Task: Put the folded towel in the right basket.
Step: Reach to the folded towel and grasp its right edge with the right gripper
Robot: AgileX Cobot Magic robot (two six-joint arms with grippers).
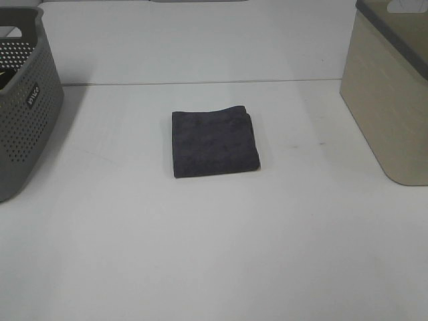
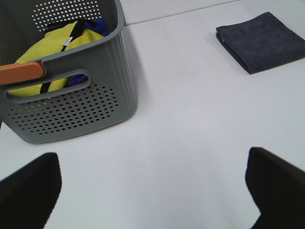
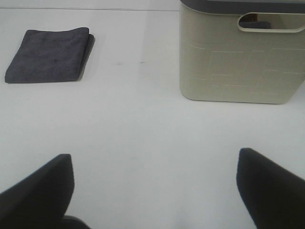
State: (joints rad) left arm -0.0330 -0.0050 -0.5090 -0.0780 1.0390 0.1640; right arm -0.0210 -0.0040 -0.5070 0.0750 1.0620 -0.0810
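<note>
A folded dark grey towel (image 1: pixel 214 143) lies flat in the middle of the white table. It also shows in the left wrist view (image 2: pixel 259 42) and the right wrist view (image 3: pixel 49 55). The right basket (image 1: pixel 393 93) is beige with a grey rim and stands at the right edge; the right wrist view shows its wall (image 3: pixel 238 67). Neither arm shows in the exterior high view. My left gripper (image 2: pixel 152 191) is open and empty over bare table. My right gripper (image 3: pixel 155 191) is open and empty, well short of the towel and the basket.
A grey perforated basket (image 1: pixel 23 107) stands at the left edge; the left wrist view shows it (image 2: pixel 71 105) holding yellow and blue cloths (image 2: pixel 52 52). The white table (image 1: pixel 214 254) stretches between the baskets.
</note>
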